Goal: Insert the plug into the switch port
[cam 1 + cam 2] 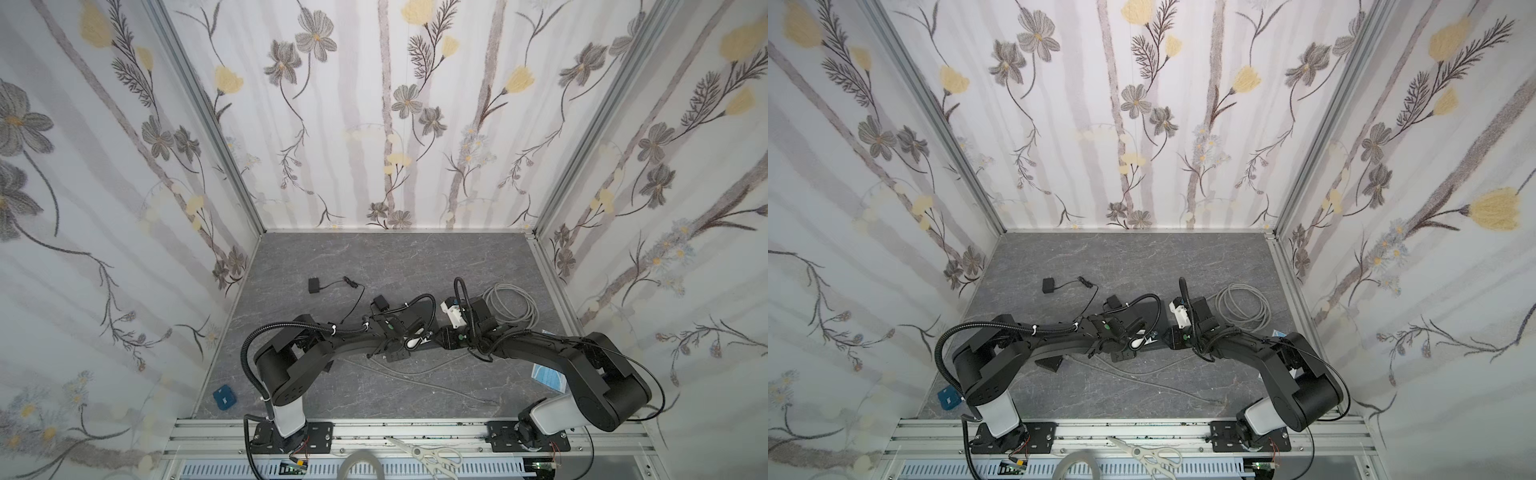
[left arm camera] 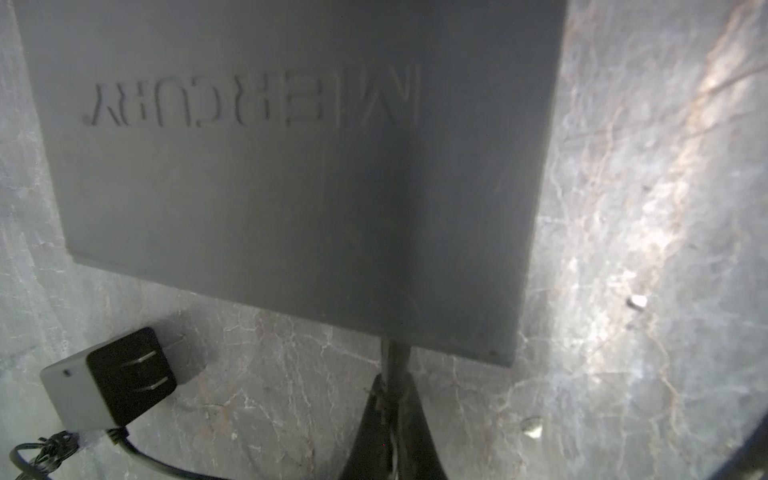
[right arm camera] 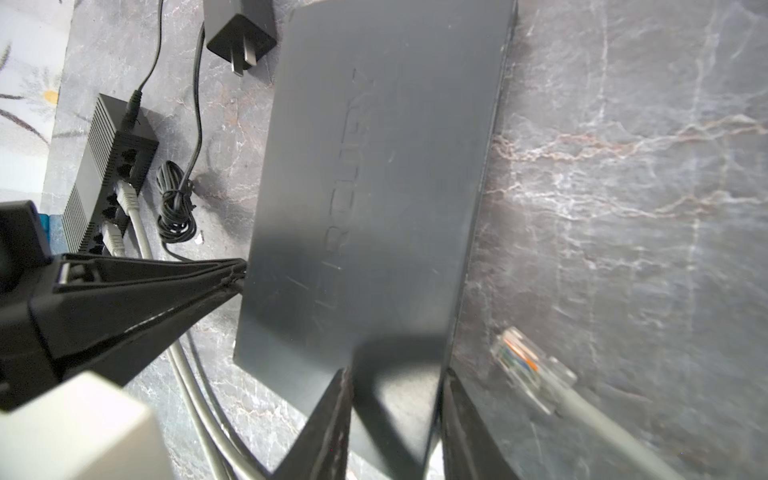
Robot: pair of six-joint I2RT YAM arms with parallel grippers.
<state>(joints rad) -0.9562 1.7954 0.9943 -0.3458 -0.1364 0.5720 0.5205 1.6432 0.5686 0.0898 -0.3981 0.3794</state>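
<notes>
Two grippers are touching a flat dark box

The left gripper (image 2: 390, 399) is pressing against the box (image 2: 291, 174) edge. The right gripper (image 3: 395, 419) is grasping its end. The clear plug (image 3: 528, 365) is lying on the table (image 3: 644, 208) just beside it.

Plug (image 3: 528, 365) blurred; small switch's ports in plain view

The closed left end effector (image 2: 392, 399) touches the dark MERCURY-embossed switch (image 2: 291, 166)'s edge beside a power adapter (image 2: 112, 378).

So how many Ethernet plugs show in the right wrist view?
3: first plug and second plug sit in the small switch; loose plug lies on the table. More may be hidden.
</notes>
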